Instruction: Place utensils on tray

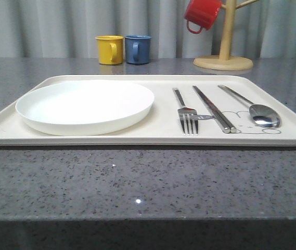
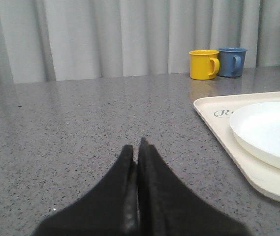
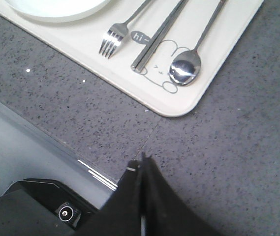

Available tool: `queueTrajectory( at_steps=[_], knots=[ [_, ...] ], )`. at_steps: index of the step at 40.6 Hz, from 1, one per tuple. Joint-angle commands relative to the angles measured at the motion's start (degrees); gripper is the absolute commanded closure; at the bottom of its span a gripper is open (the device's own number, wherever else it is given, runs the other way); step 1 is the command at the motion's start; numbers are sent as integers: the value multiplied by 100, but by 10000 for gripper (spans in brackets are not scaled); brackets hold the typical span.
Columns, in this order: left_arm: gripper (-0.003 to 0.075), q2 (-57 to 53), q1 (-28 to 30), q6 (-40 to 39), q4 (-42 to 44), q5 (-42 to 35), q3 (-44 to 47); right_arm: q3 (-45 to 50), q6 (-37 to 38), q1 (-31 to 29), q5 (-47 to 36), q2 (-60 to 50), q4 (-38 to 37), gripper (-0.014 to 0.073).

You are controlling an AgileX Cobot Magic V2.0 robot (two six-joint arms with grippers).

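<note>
The cream tray (image 1: 137, 136) lies across the grey table, with a rabbit drawing under the cutlery. On its right half rest the fork (image 1: 187, 119), the pair of chopsticks (image 1: 214, 108) and the spoon (image 1: 262, 114), side by side and parallel. From the right wrist view I see the fork (image 3: 113, 40), chopsticks (image 3: 155, 40) and spoon (image 3: 185, 68) on the tray's corner (image 3: 179, 109). My right gripper (image 3: 142, 160) is shut and empty above the table's front edge, apart from the tray. My left gripper (image 2: 136, 147) is shut and empty over bare table, left of the tray (image 2: 213, 118).
A white round plate (image 1: 85, 107) fills the tray's left half. A yellow mug (image 1: 110, 49) and a blue mug (image 1: 138, 49) stand at the back. A wooden mug tree (image 1: 224, 57) holds a red mug (image 1: 202, 13) at back right. Curtains hang behind.
</note>
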Motion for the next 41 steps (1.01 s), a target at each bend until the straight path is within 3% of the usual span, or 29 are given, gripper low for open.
queueTrajectory(
  at_steps=[1,14,20,29,41],
  knots=[
    [738,-130,-28,-72,-46,-483,-15,-22,-20,-100,-639,-209,-369,662],
    [738,-130,-28,-72,-46,-483,-15,2335,-14,-1777,-4312,-1907,-134,662],
    [738,-130,-28,-72,-46,-483,-15,3679,-14,-2415,-5413,-2784,311,662],
    [738,-130,-28,-72,-46,-483,-15,4793,-14,-2698,-6301,-3464,324,662],
    [738,-128,-28,-72,-46,-483,-15,4778,-14,-2712,-6214,-3474,313,662]
  ],
)
